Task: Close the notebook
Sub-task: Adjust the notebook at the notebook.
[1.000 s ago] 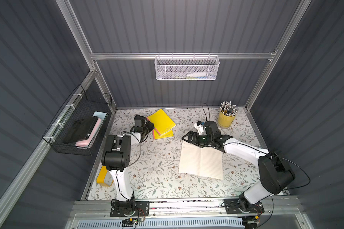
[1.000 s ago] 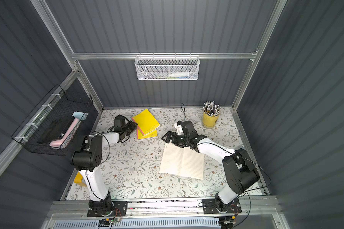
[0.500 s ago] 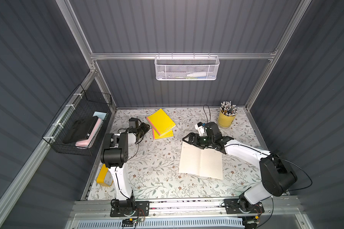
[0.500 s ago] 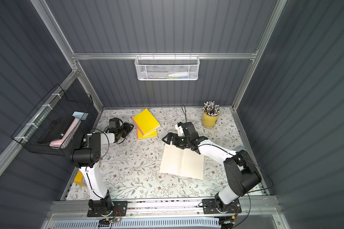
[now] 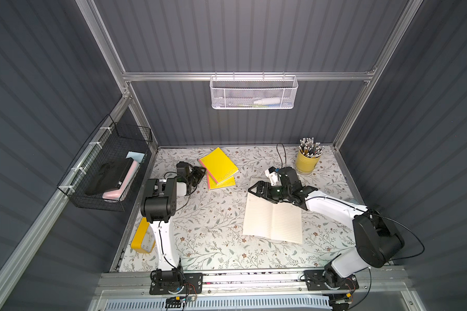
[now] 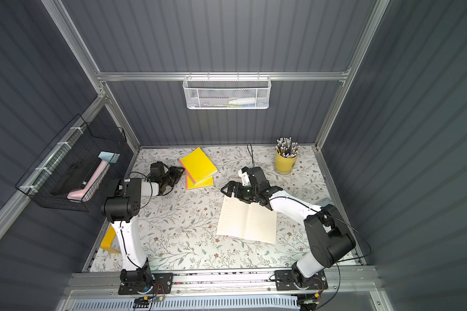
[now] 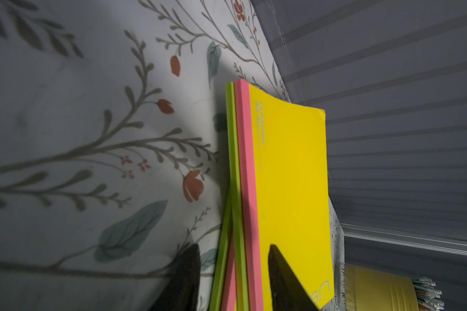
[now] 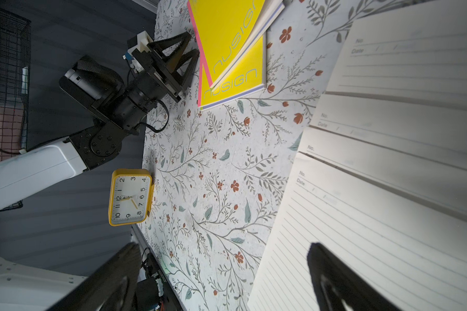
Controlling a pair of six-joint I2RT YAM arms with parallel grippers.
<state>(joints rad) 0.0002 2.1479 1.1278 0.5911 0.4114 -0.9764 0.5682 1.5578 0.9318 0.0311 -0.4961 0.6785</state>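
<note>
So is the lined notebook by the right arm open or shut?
Open. The notebook lies spread flat in both top views, two lined pages facing up with the centre crease between them.

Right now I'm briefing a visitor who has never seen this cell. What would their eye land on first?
The open notebook dominates: cream lined pages lying flat on the floral table, right of centre, with the right gripper open at its far edge. Then the yellows: closed notebooks stacked toward the back beside the left gripper, a pencil cup in the back right corner, and a clock at the left edge.
</note>
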